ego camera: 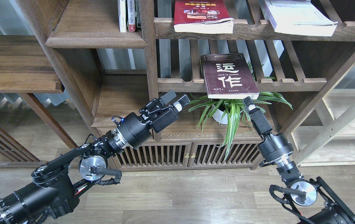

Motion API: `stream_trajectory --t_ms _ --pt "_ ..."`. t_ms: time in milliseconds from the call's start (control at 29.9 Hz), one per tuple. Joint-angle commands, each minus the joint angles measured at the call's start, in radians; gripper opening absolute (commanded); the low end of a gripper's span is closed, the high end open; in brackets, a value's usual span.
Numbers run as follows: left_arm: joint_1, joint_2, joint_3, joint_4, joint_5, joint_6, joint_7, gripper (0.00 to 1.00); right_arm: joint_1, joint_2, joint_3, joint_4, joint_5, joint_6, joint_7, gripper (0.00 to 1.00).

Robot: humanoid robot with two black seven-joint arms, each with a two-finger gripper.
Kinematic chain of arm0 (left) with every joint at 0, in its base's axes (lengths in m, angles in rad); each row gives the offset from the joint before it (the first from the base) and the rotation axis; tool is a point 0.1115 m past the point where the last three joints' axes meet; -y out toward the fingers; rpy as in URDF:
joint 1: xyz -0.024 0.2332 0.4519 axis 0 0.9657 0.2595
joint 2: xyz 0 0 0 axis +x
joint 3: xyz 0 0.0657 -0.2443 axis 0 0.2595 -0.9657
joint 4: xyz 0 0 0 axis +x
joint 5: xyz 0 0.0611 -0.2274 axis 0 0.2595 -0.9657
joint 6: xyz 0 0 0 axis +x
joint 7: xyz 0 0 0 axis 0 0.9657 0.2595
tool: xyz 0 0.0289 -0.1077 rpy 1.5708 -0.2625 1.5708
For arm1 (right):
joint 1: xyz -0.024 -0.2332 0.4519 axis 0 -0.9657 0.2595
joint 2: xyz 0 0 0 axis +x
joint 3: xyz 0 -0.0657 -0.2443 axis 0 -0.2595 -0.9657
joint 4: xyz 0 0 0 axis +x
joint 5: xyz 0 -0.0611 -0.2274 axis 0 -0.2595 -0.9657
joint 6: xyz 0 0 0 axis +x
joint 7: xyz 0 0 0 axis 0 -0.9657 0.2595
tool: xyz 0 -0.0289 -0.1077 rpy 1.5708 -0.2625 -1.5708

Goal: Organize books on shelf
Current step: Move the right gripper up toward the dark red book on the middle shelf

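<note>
A maroon-brown book (pixel 228 76) with big white characters lies flat on the middle slatted rack, with its front edge hanging over the rail. A red book (pixel 202 15) and a white book (pixel 298 17) lie on the upper slatted rack. The solid shelf board (pixel 96 39) at upper left holds a few upright books (pixel 127 15). My left gripper (pixel 177 99) is open and empty, in front of the lower solid board, left of the plant. My right gripper (pixel 248 104) points up just below the maroon book's front right corner. It is seen edge-on.
A spider plant in a white pot (pixel 227 112) stands under the maroon book, between my two grippers. A low cabinet with slatted doors (pixel 171 154) is below. A pale wood shelving unit (pixel 345 124) is at the right. Another dark shelf (pixel 16 65) juts in at left.
</note>
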Motion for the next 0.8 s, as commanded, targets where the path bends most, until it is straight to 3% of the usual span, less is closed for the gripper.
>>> stream_trajectory --t_ms 0,100,501,769 --pt "0.001 0.01 -0.01 -0.024 0.004 0.0 0.002 0.99 0.001 0.051 -0.005 -0.008 0.12 0.0 0.004 0.96" --pt "0.001 0.016 -0.019 -0.052 0.004 0.0 0.002 0.99 0.017 0.085 -0.002 -0.014 0.195 0.0 0.006 0.96" --pt "0.004 0.022 -0.045 -0.089 0.01 0.0 0.003 0.99 0.14 0.183 0.023 -0.126 0.372 -0.378 0.017 0.98" --pt "0.03 0.013 -0.038 -0.086 0.008 0.0 0.003 0.99 0.269 0.183 0.029 -0.211 0.379 -0.412 0.024 0.98"
